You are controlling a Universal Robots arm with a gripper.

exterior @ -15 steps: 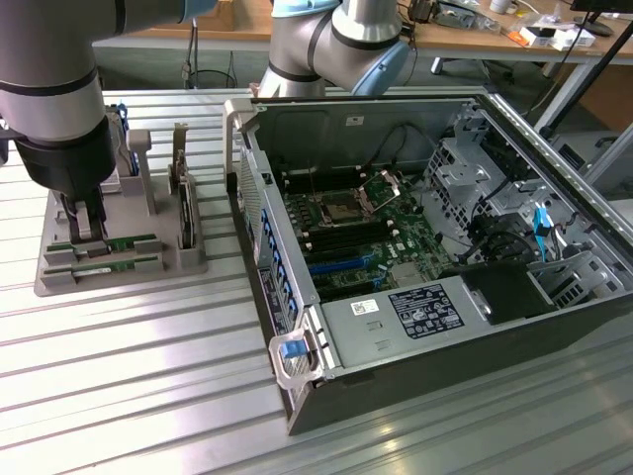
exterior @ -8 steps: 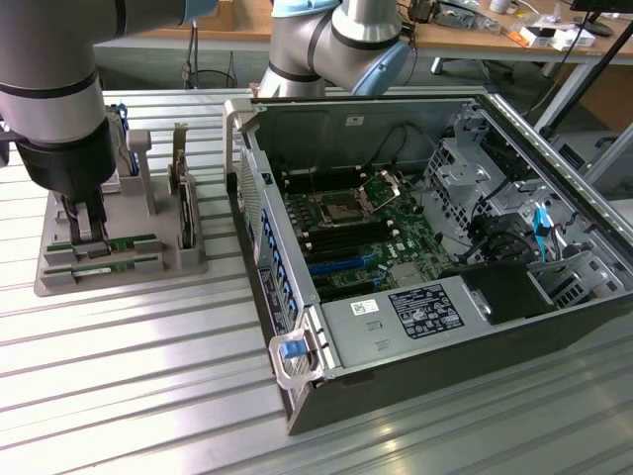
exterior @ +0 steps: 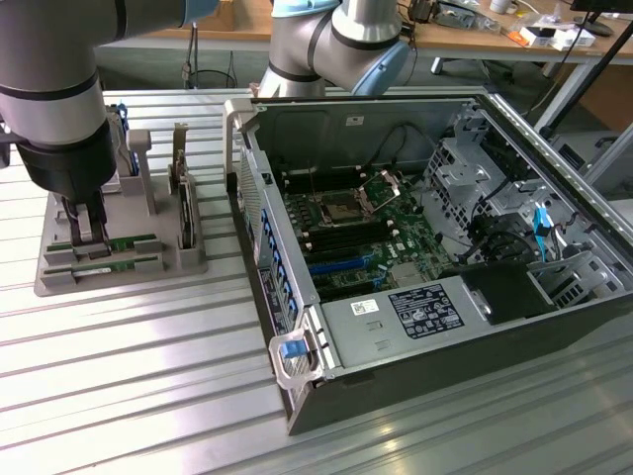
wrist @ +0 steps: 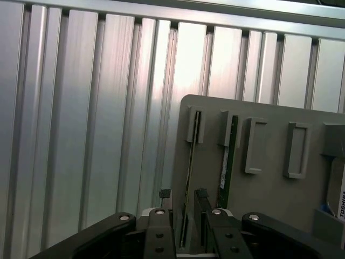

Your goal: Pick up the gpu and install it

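Pointing straight down, jaws spread astride gpu [wrist: 191, 162], over tray [wrist: 269, 208].

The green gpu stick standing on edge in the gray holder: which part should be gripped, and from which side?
Likely grip the gpu by its two flat faces near the upper long edge, coming straight down from above. It stands thin on edge with an end in a slot of the gray holder, so only the faces are free. The open gripper straddles it.

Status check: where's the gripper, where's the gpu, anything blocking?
Copy: gripper open, low over the grey holder, straddling the gpu. The gpu is on edge in its slot, not lifted. Second stick close in the next slot.
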